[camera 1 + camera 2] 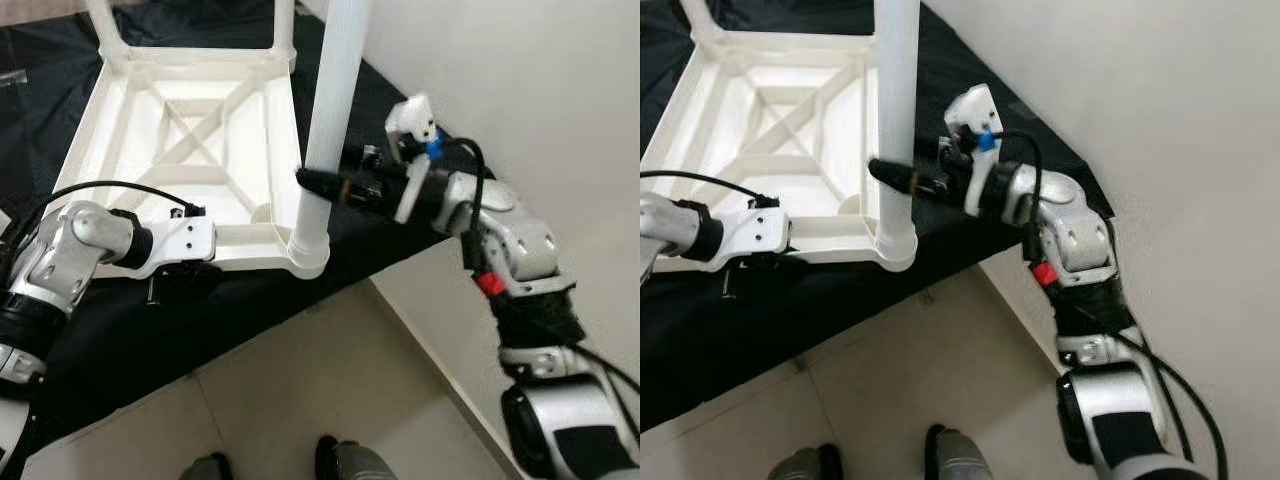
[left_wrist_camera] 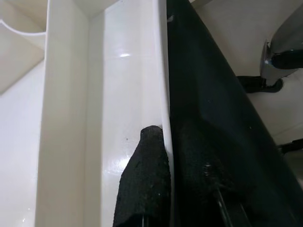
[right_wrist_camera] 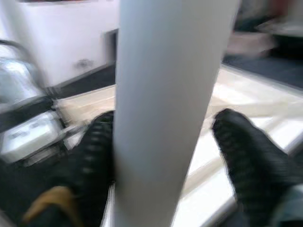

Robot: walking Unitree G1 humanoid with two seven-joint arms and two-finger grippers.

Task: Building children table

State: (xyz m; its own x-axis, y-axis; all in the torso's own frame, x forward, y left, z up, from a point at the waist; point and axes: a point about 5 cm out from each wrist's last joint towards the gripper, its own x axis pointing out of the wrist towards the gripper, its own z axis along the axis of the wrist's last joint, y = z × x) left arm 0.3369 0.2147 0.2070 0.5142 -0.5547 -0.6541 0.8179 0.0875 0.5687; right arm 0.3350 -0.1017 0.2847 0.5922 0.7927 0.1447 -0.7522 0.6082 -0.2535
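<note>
The white children's table (image 1: 160,140) lies upside down on a black cloth, its ribbed underside facing up. A white table leg (image 1: 330,90) stands upright in the near right corner socket (image 1: 308,250). My right gripper (image 1: 325,183) reaches in from the right and straddles this leg low down. In the right wrist view the leg (image 3: 165,109) sits between the two fingers, one finger (image 3: 97,156) against it and the other a little apart, so the gripper is open. My left gripper (image 2: 168,137) is shut on the thin rim (image 2: 161,71) of the table's near rail (image 1: 245,240).
Two more legs (image 1: 285,20) rise from the table's far corners. The black cloth (image 1: 120,340) ends at a beige tiled floor (image 1: 330,380). A white wall (image 1: 520,70) runs close along the right. A person's feet (image 1: 340,460) show at the bottom edge.
</note>
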